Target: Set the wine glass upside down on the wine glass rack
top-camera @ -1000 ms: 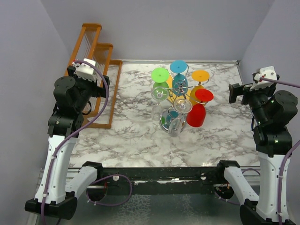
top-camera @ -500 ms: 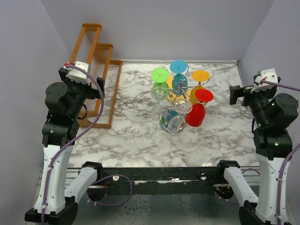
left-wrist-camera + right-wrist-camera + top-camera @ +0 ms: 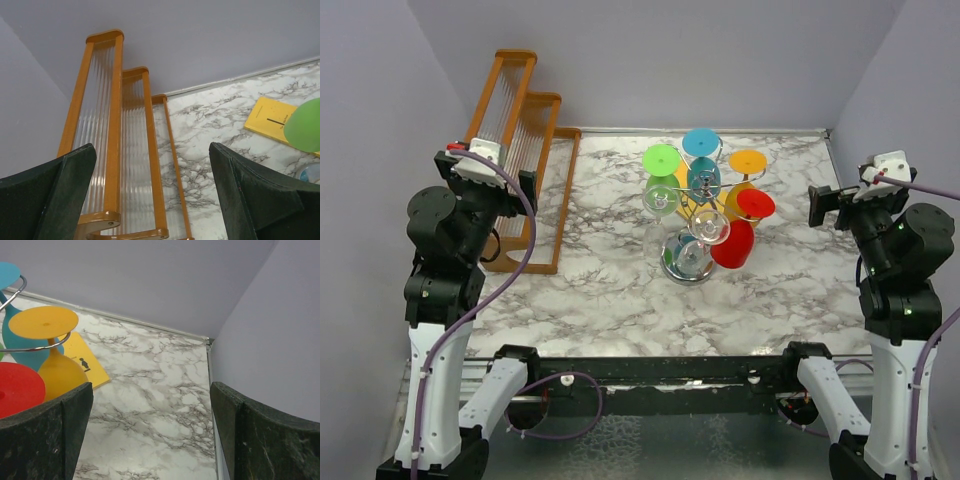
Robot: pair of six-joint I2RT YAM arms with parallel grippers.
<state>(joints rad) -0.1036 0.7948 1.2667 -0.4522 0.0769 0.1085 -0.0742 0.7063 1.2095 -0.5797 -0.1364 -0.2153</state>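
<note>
Left tool (image 3: 150, 152): jaws apart, empty, raised at the left edge of the table (image 3: 610, 270).
Orange slatted rack (image 3: 117, 125): far-left corner; of the wrist views, the left alone shows its ribbed panels.
Wine glass rack (image 3: 686, 268): right of centre, toward the far edge.
Wine glass (image 3: 710, 228): clear, inverted on the near arm; seen in the top view only.
Yellow card (image 3: 82, 362): flat behind the rack; its print shows in the wrist views.
Right tool (image 3: 150, 387): jaws apart, empty, at the right edge.

Bright, even, diffuse light from above — no hard shadows, only faint soft ones under the glasses (image 3: 736, 248) on the marble table (image 3: 600, 290). Small specular glints on the wine glass rack (image 3: 686, 264) base. Top view sharp throughout. Wrist views: fingers of the left gripper (image 3: 152, 150) and right gripper (image 3: 151, 387) dark, underexposed, a bit soft; green glass foot (image 3: 304, 125) at the edge blurred — background crisp.
</note>
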